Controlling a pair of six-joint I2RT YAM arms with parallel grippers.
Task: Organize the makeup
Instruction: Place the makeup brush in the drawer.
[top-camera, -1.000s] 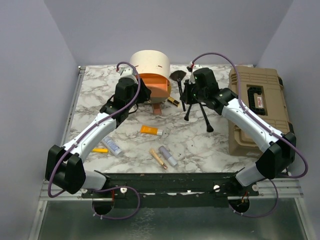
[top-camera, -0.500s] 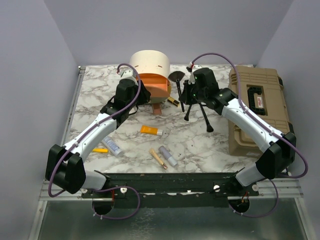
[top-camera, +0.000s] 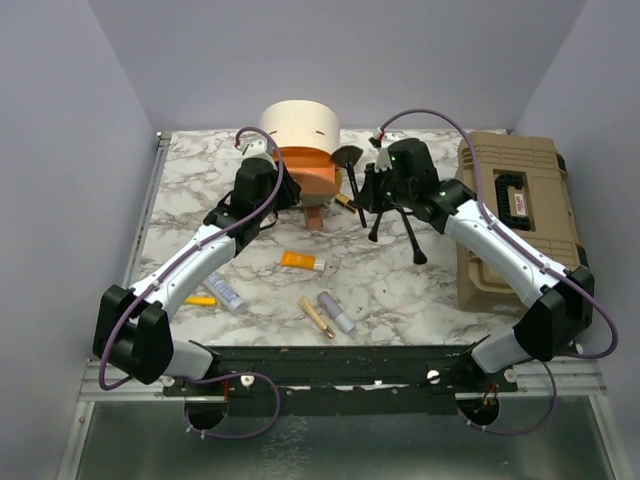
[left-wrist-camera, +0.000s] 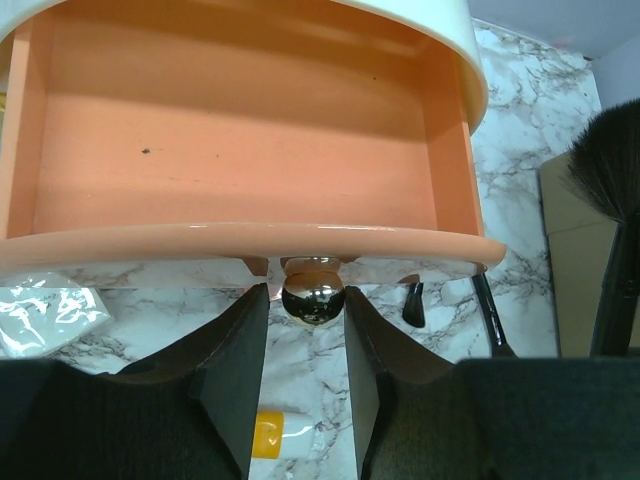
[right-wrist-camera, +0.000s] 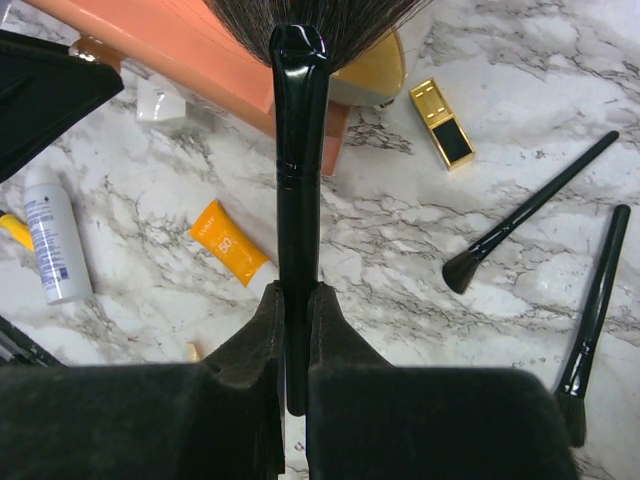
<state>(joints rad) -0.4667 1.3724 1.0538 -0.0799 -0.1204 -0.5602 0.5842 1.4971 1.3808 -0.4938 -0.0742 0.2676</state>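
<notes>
At the lower left of the overhead view, the yellow pen (top-camera: 200, 300) and the whitish tube (top-camera: 225, 292) lie close together on the marble table (top-camera: 190, 180). Up and to the right of them, my left gripper (left-wrist-camera: 305, 298) is at the pulled-out orange drawer (left-wrist-camera: 240, 130) of the round case (top-camera: 300, 125). Its fingers (left-wrist-camera: 235, 370) flank the gold knob (left-wrist-camera: 313, 292) closely, but I cannot tell whether they pinch it. In mid-frame lies the orange tube (top-camera: 302, 262), and below it the gold tube (top-camera: 317, 317) lies just beside the lilac tube (top-camera: 337, 312). Right of the drawer, my right gripper (right-wrist-camera: 296, 300) is clenched on the black handle of the fan brush (right-wrist-camera: 300, 120), whose bristles reach the top edge of the wrist view. A gold lipstick (right-wrist-camera: 442, 120) and two thin black brushes (right-wrist-camera: 530, 210) lie on the marble further right. The tan toolbox (top-camera: 520, 215) sits along the right edge
</notes>
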